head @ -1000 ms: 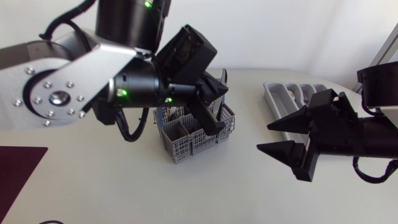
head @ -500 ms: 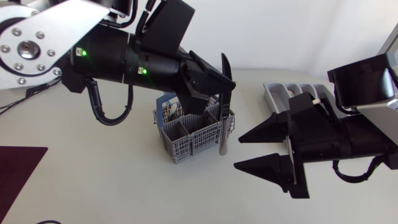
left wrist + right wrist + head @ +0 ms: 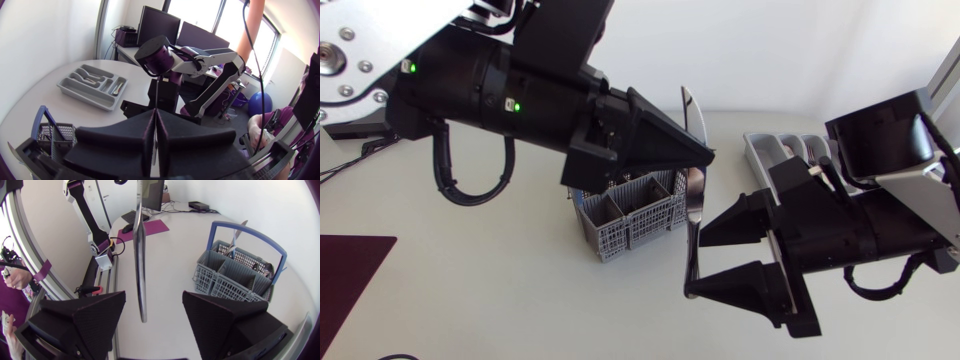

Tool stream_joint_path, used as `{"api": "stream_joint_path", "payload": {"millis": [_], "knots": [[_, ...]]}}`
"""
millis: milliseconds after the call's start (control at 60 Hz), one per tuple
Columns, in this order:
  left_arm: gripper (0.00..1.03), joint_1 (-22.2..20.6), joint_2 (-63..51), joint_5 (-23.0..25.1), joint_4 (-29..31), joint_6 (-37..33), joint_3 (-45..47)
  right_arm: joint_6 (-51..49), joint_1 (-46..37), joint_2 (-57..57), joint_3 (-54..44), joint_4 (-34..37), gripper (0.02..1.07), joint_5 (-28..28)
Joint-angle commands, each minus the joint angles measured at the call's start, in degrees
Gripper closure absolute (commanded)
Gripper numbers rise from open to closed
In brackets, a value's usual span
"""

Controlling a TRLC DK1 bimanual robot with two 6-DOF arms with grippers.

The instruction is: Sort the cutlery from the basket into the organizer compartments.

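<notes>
Above the table, between basket (image 3: 630,215) and organizer (image 3: 767,152): left gripper (image 3: 705,155) pinched shut on a knife (image 3: 692,200), fingers pressed flat on both faces near its upper half. Knife hangs upright, clear of the tabletop. Silver, slim, tapered end up, rounded end down; seen edge-on in the left wrist view (image 3: 157,90) above the closed left fingertips (image 3: 156,112).

Right gripper (image 3: 698,265) spread wide. Knife's lower end (image 3: 141,255) hangs in the gap between its fingers (image 3: 152,297), with space on each side.

Basket grey, blue handle, cutlery standing inside (image 3: 235,272). Organizer grey, spoons in some compartments (image 3: 92,85).
</notes>
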State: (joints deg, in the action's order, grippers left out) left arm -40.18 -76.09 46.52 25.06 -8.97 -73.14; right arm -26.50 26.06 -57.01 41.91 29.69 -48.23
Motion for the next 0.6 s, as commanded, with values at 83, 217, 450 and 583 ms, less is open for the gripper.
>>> {"api": "stream_joint_path", "payload": {"millis": [83, 217, 450, 583], "knots": [[1.0, 0.4, 0.5, 3.2, 0.5, 0.9, -2.2, 1.4, 2.0, -0.8, 0.0, 1.2, 0.36, -0.7], [1.0, 0.6, 0.3, 3.8, 0.6, 0.9, -2.4, 1.5, 3.5, -1.1, 0.1, 1.8, 0.52, -0.9], [1.0, 0.7, 0.0, 3.8, 0.5, 0.9, -2.1, 2.2, 4.5, -1.4, 0.6, 2.5, 1.02, -1.1], [0.99, 0.9, -0.1, 3.8, 0.6, 0.9, -2.0, 2.9, 3.7, -1.6, 0.5, 3.2, 1.02, -3.0]]}}
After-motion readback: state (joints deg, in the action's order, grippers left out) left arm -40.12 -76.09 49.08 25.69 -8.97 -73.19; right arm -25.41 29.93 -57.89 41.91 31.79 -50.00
